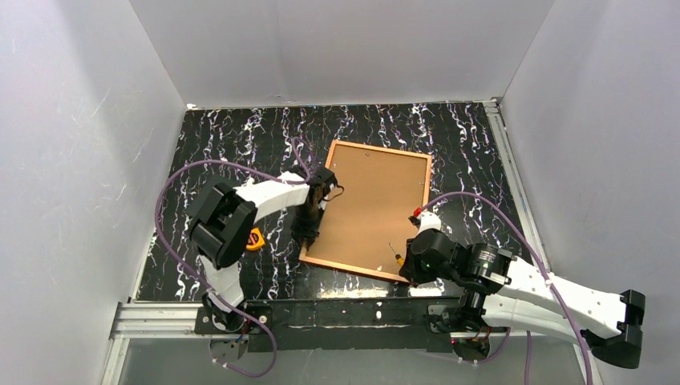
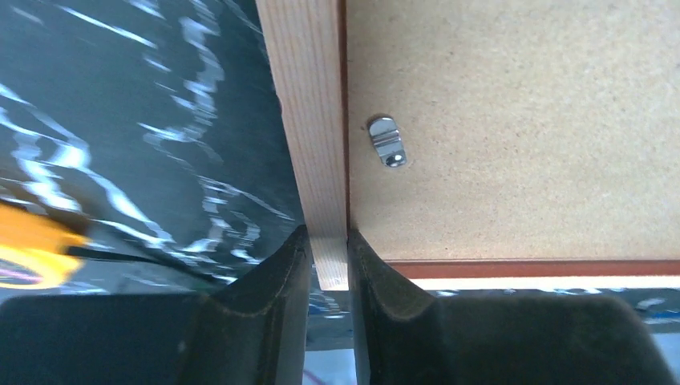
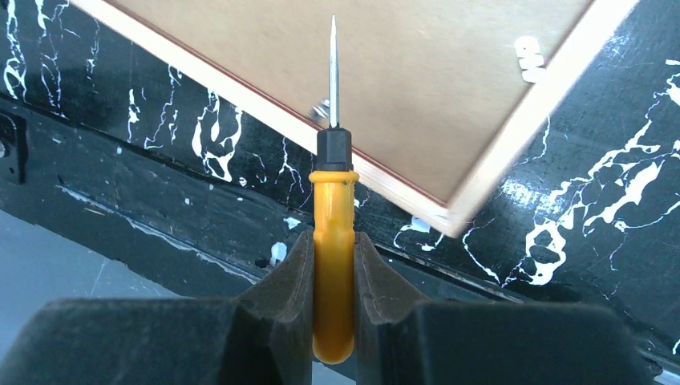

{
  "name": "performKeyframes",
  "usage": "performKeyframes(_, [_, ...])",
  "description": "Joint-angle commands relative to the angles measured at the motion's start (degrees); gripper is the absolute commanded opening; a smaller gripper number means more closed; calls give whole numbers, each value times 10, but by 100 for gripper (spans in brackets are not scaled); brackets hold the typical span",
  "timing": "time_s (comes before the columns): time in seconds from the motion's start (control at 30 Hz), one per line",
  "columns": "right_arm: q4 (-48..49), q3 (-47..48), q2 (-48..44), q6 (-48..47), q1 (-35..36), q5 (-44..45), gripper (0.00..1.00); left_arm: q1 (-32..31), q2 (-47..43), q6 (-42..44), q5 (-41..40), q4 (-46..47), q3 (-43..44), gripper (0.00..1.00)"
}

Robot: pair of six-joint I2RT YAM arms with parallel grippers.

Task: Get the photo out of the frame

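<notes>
Pinching one rail of the frame (image 2: 309,120), the left gripper (image 2: 327,241) is closed narrowly on the wood near a corner.
The right gripper (image 3: 333,245) clamps a single yellow-handled screwdriver (image 3: 333,200), its tip over the photo (image 2: 521,120), which lies board-side up inside the one frame; several metal clips show.

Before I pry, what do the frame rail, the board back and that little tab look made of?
Frame rail: pale bare wood with straight grain lines and a red-brown stain on its inner edge. Board back: speckled tan, matte, likely fibreboard or hardboard. Tab: shiny and silvery, probably metal, with a rivet or screw.
</notes>
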Motion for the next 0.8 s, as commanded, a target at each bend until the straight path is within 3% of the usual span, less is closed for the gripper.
performKeyframes(0.0, [18, 16, 10, -7, -1, -1, 1, 34, 59, 177, -94, -137, 65, 0])
performKeyframes(0.13, [21, 18, 10, -5, -1, -4, 1, 36, 80, 205, -102, -160, 125, 1])
performKeyframes(0.33, [25, 22, 18, -8, -1, 9, 1, 49, 46, 144, -112, -172, 136, 42])
performKeyframes(0.43, [21, 26, 20, -7, -1, 8, 1, 54, 3, 93, -127, -183, 117, 51])
performKeyframes(0.63, [17, 16, 3, -11, -2, 9, 1, 63, -137, -61, -90, -158, 17, 73])
performKeyframes(0.77, [11, 14, 3, -14, -2, 12, 1, 65, -221, -251, -55, -141, -71, 76])
